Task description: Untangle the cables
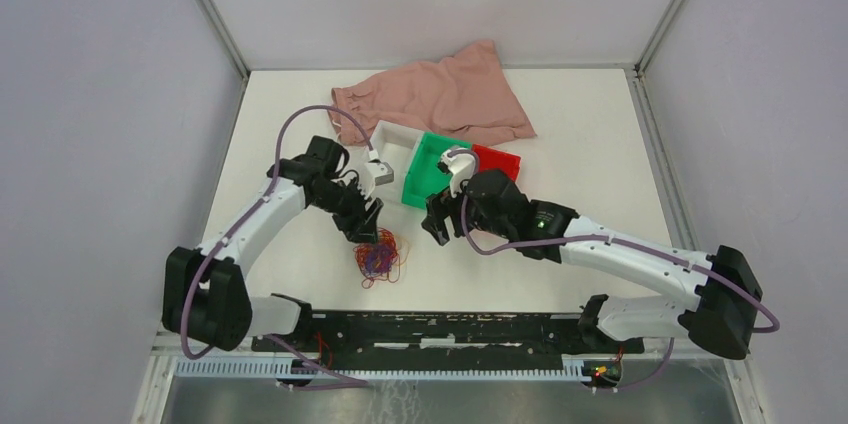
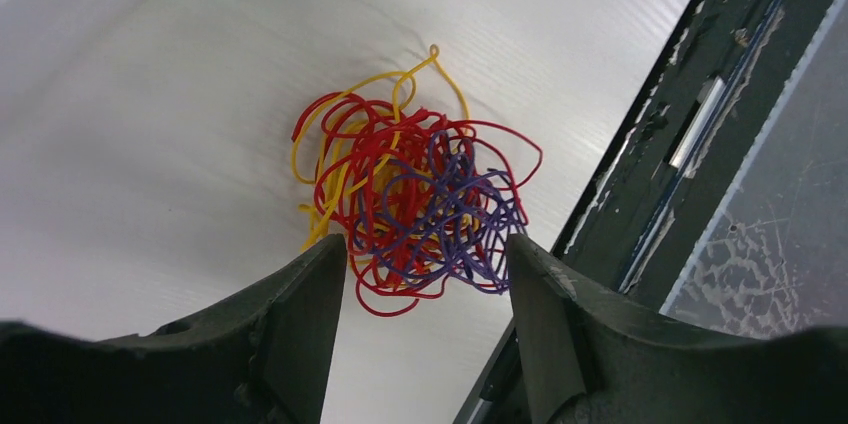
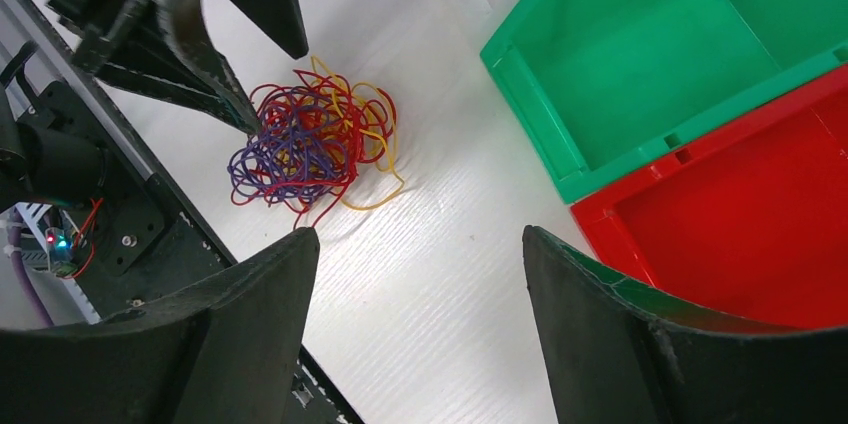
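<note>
- Overhead view: a rounded clump of thin red, yellow and purple cables (image 1: 378, 257) lies on the white table (image 1: 580, 144). It sits at lower centre of the frame, close to the black front rail (image 1: 450, 329).
- The left gripper (image 1: 364, 227) hangs just above the clump's upper edge, black fingers spread wide, holding nothing. In its wrist view the tangle shows between and beyond the two fingertips.
- The right gripper (image 1: 437, 226) sits to the clump's right, apart from it, fingers wide and empty.
- The clump has no clear long axis. The left arm looks nearer for a grasp.
</note>
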